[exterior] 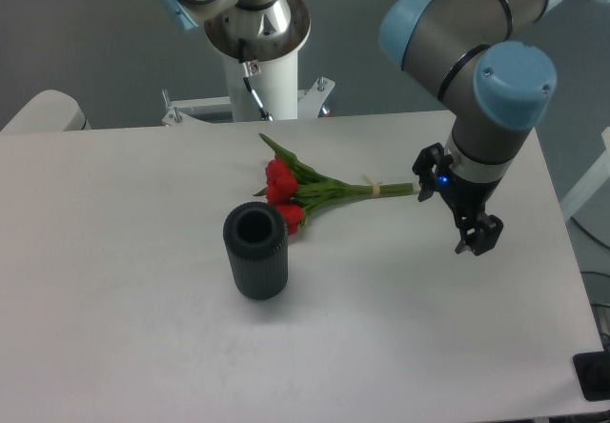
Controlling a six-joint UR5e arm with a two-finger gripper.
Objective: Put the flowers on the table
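The flowers (295,191) lie flat on the white table (143,347), just behind and to the right of the vase. They are a small bunch of red blooms with green stems tied by a pale band (374,189). The stem ends point right, toward my gripper (477,235). My gripper hovers just right of the stem ends, well above the table. It is open and empty, and it does not touch the flowers.
A dark ribbed cylindrical vase (255,251) stands upright in front of the blooms, close to them. The white base column of a second arm (262,70) stands at the table's far edge. The table's right edge runs close to my gripper.
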